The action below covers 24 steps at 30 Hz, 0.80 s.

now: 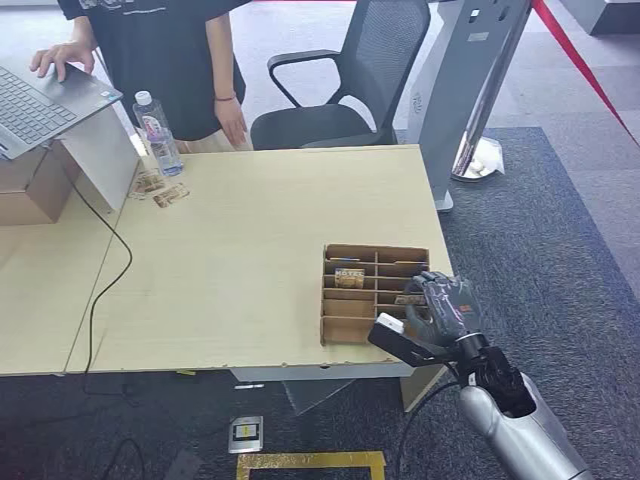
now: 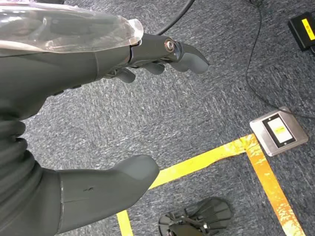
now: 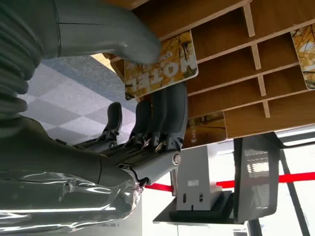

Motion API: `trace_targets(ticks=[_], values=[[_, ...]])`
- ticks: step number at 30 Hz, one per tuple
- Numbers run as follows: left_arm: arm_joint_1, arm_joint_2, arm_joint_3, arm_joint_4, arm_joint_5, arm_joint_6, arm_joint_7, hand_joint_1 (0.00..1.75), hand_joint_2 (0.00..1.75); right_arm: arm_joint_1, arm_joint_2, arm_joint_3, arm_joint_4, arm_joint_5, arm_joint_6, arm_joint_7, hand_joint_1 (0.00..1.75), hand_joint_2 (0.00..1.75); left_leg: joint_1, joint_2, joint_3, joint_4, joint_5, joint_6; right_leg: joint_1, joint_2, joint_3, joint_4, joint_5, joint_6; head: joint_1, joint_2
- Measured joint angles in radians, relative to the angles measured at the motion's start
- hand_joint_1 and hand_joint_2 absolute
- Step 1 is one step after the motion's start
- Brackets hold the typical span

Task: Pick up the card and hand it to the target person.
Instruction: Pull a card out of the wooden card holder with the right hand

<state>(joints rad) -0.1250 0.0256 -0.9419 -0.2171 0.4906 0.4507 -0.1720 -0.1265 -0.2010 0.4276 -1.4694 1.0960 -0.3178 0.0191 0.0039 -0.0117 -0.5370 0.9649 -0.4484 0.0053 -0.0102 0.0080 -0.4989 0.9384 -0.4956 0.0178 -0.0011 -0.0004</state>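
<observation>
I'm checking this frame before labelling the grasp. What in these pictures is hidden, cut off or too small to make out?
- Card in the right wrist view: one end covered by the right hand's thumb.
- Right hand in the head view: its contact with the card is too small to see.
- Person: head cut off by the top edge.
- Two cards by the bottle: print too small to read.

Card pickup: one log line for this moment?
phase: grasp | right hand: pinching card at cardboard organizer | left hand: hanging over floor, holding nothing | person: behind table
</observation>
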Motion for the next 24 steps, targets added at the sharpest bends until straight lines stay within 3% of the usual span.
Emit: trace_targets(ticks=[7,17,24], values=[[0.0,-0.001,0.0,0.0,0.003,0.0,0.0,0.0,1.75,-0.006,0.0,0.0,0.014,0.003,0.001,0.0,0.69,1.75,0.0,0.0,0.0,0.0,0.0,0.0,0.0,0.0,0.0,0.0,0.0,0.0,0.0,0.0],[0.0,-0.001,0.0,0.0,0.005,0.0,-0.001,0.0,1.75,-0.012,0.001,-0.001,0.025,0.019,0.011,-0.001,1.37,1.75,0.0,0.0,0.0,0.0,0.0,0.0,0.0,0.0,0.0,0.0,0.0,0.0,0.0,0.0],[0.0,-0.001,0.0,0.0,0.006,0.001,-0.001,0.0,1.75,-0.012,0.001,-0.001,0.025,0.04,0.01,0.008,1.55,1.75,0.0,0.0,0.0,0.0,0.0,0.0,0.0,0.0,0.0,0.0,0.0,0.0,0.0,0.0]])
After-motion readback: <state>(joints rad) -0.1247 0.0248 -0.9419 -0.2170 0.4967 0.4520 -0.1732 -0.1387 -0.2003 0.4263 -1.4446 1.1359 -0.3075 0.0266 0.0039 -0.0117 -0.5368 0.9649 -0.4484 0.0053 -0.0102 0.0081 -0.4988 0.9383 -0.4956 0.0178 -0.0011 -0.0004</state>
